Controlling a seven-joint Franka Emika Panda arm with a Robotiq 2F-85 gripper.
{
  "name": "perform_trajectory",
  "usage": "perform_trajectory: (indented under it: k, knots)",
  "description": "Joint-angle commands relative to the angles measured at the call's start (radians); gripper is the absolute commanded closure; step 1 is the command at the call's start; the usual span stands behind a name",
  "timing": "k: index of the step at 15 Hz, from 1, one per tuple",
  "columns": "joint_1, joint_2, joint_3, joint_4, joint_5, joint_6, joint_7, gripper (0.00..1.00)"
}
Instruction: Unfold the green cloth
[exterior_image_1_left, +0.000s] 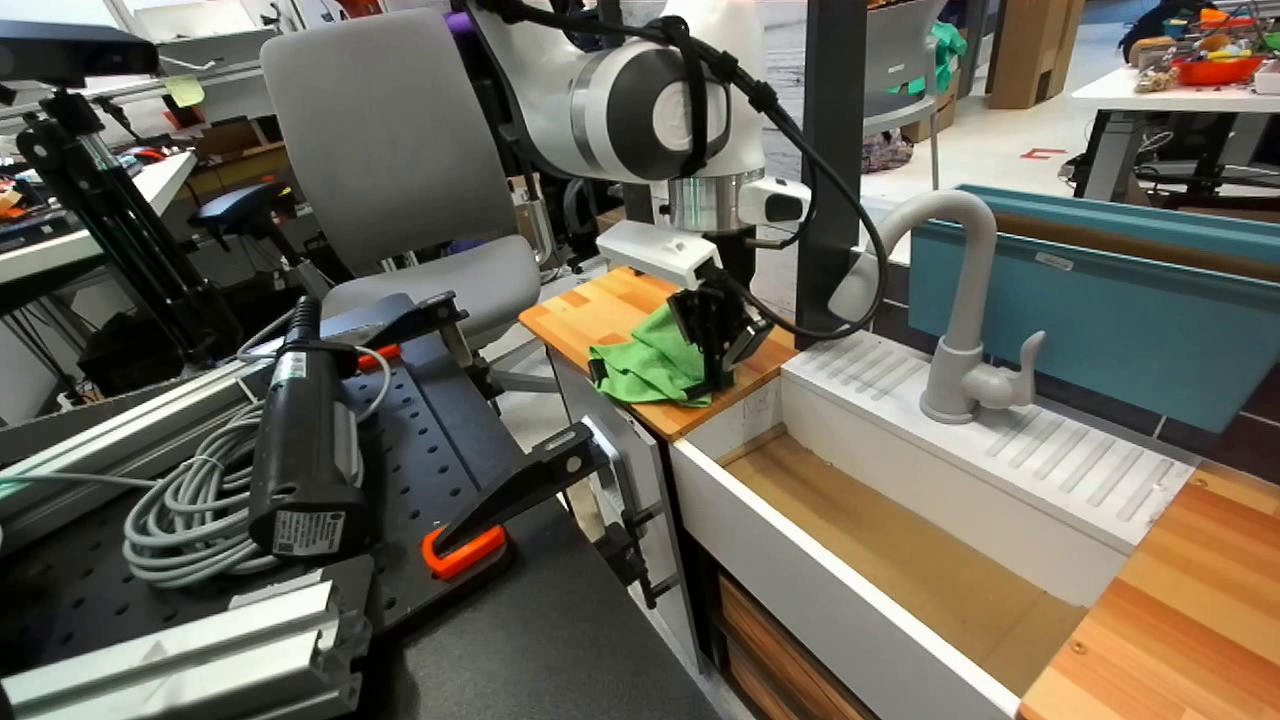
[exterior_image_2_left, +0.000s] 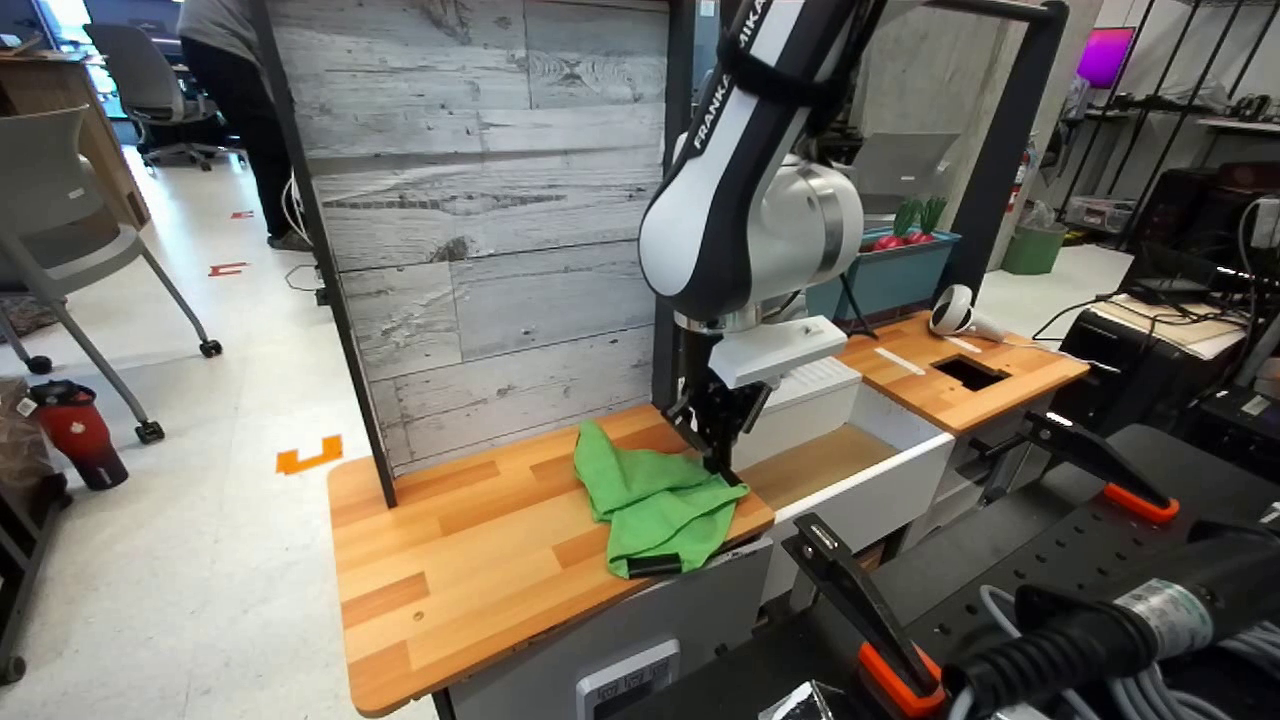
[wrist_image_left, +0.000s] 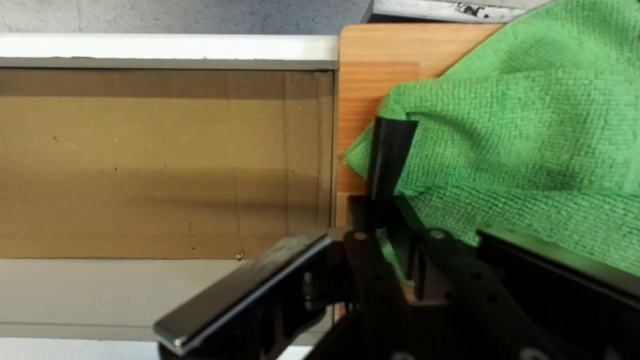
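1. Gripper (wrist_image_left: 381, 204), nearest the wrist camera at lower centre, looks pinched on a black tab (wrist_image_left: 391, 150) of the cloth (wrist_image_left: 525, 130).
2. Folded on the counter (exterior_image_2_left: 470, 560), the cloth spreads rightward of that grip in the wrist view; the sink (wrist_image_left: 165, 46) lies left. Unfolding probably means carrying the tab rightward.
3. One gripper, one cloth, one sink; two tabs, two counters, the second tab (exterior_image_2_left: 655, 566) at lower centre and second counter (exterior_image_2_left: 925, 392) at right in an exterior view.
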Motion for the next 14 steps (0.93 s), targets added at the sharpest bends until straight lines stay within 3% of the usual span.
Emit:
perform_trajectory:
  k: [1, 5, 14]
  knots:
    - [-0.001, 0.009, -0.002, 0.029, -0.006, -0.032, 0.005, 1.00]
    - [0.001, -0.007, -0.001, 0.007, -0.008, -0.019, 0.005, 0.99]
    - [0.064, -0.263, 0.051, -0.271, -0.020, 0.144, 0.000, 0.99]
